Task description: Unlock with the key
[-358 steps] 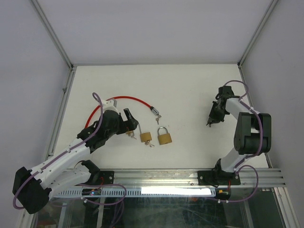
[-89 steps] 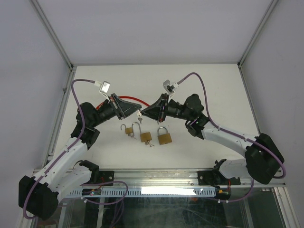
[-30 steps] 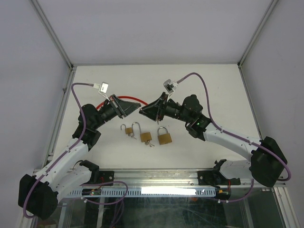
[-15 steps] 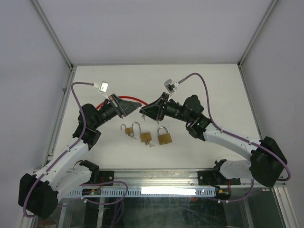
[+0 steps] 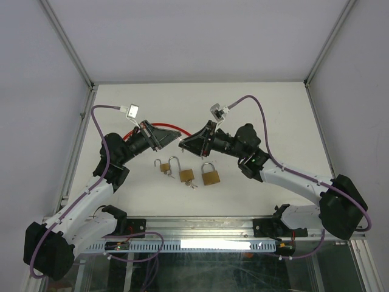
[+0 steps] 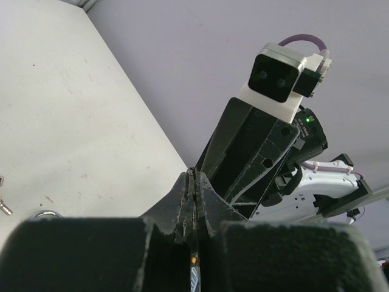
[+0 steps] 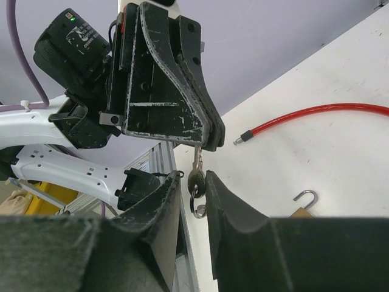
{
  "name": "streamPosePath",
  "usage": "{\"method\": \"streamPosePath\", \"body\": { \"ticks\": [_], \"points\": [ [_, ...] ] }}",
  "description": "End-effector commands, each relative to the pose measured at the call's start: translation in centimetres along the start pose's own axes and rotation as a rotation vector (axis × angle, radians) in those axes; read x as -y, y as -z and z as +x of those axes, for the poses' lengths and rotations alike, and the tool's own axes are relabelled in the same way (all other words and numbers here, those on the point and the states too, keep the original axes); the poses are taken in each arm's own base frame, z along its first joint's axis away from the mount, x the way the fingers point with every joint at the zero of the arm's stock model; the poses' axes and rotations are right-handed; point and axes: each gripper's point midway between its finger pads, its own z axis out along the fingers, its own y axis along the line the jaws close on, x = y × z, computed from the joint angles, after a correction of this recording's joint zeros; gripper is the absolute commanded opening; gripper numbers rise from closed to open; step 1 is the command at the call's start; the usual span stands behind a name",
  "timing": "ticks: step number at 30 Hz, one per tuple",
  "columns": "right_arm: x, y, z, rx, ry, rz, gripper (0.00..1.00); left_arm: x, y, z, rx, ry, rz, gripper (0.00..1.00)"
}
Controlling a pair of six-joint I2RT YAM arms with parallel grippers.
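Observation:
A small silver key [image 7: 197, 159] hangs by its blade from my left gripper [image 7: 206, 143], which is shut on it above the table. Its round head and key ring sit between the fingers of my right gripper [image 7: 193, 175]. The head lies against the right finger, and a gap shows on the other side. In the top view both grippers, left [image 5: 178, 131] and right [image 5: 182, 145], meet tip to tip behind the padlocks. Three brass padlocks lie below: a small one [image 5: 163, 166] and a middle one [image 5: 186, 175] with raised shackles, and one [image 5: 211, 175] with its shackle down.
A red cable lock [image 5: 172, 126] curves on the table behind the left arm, its end [image 7: 243, 135] showing in the right wrist view. Metal frame rails [image 5: 79, 152] border the table on both sides.
The right jaws have drawn in a little around the key's head. Both arms have stayed almost where they were, tip to tip.

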Motion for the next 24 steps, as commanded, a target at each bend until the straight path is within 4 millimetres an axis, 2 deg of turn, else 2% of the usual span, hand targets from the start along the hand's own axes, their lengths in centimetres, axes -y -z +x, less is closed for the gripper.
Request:
{"method": "streamPosePath", "body": {
  "ticks": [1, 9, 11, 17, 19, 20, 24],
  "points": [
    [-2.0, 0.0, -1.8, 0.055, 0.036, -0.071, 0.24, 2.9, -0.1, -1.7, 0.041, -0.049, 0.086, 0.0],
    [-2.1, 0.2, -2.1, 0.081, 0.029, -0.079, 0.0, 2.4, -0.2, -1.5, 0.031, -0.039, 0.071, 0.0],
    [-1.9, 0.3, -2.1, 0.088, 0.026, -0.064, 0.0, 2.0, -0.2, -1.4, 0.024, -0.035, 0.051, 0.04],
    [-0.3, 1.6, -1.9, 0.106, 0.004, 0.035, 0.0, 0.4, -0.2, -1.7, 0.017, -0.042, -0.07, 0.32],
    [0.6, 2.3, -1.7, 0.105, -0.004, 0.098, 0.0, -0.6, -0.2, -1.8, 0.024, -0.03, -0.13, 0.45],
    [1.1, 2.7, -1.5, 0.101, -0.012, 0.133, 0.0, -1.3, -0.1, -1.8, 0.022, -0.028, -0.165, 0.55],
    [3.6, 4.9, -0.6, 0.104, -0.044, 0.296, 0.0, -3.7, 0.0, -0.9, -0.011, -0.013, -0.293, 0.7]
  ]
}}
